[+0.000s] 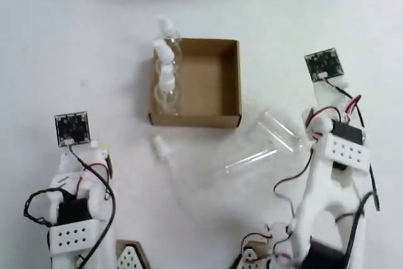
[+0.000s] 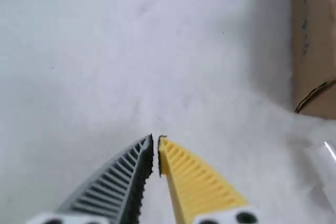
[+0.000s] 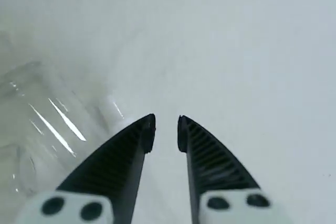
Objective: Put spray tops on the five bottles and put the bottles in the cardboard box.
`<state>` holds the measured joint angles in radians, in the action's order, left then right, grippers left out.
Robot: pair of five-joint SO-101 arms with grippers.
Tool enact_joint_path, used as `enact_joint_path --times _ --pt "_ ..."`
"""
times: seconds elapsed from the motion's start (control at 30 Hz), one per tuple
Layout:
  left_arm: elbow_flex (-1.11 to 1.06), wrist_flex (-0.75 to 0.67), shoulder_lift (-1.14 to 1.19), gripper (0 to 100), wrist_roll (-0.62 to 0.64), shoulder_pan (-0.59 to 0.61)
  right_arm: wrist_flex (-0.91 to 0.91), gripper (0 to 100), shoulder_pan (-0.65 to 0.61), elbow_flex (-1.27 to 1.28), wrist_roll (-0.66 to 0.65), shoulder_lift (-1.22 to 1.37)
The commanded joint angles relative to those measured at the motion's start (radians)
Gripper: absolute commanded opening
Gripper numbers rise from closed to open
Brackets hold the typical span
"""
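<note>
- The cardboard box (image 1: 208, 83) is sitting mid-table (image 1: 75, 48), and capped bottles (image 1: 167, 70) are lying along one side wall inside it, the farthest one poking over the far rim; I cannot tell exactly how many.
- Uncapped clear bottles (image 1: 267, 140) are lying on their sides on the table, between the box and the right arm.
- One loose spray top (image 1: 160, 145) is resting near the box's near corner, on the capped bottles' side.
- The left gripper (image 2: 156, 142) is hovering over bare table, its grey and yellow fingers pressed together on nothing, box wall off to one side.
- The right gripper (image 3: 165, 127) is hanging just beside the clear bottles, its black fingers slightly parted, nothing between them.
</note>
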<state>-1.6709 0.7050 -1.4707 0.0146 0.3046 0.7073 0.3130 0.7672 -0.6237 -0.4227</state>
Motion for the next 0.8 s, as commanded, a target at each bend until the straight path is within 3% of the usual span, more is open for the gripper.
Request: enact_joint_path --times 0.0,0.23,0.37,0.77 --pt "0.034 -0.025 -0.012 4 0.005 0.01 -0.021 9.9 0.004 -0.112 0.008 0.154" --pt "0.034 -0.025 -0.012 4 0.005 0.01 0.208 16.3 -0.015 -0.404 0.006 0.467" --pt "0.034 -0.026 -0.012 4 0.005 0.01 0.328 17.0 -0.041 -0.511 -0.109 0.585" --pt "0.034 -0.026 -0.012 4 0.005 0.008 0.309 16.6 -0.051 -0.528 -0.167 0.704"
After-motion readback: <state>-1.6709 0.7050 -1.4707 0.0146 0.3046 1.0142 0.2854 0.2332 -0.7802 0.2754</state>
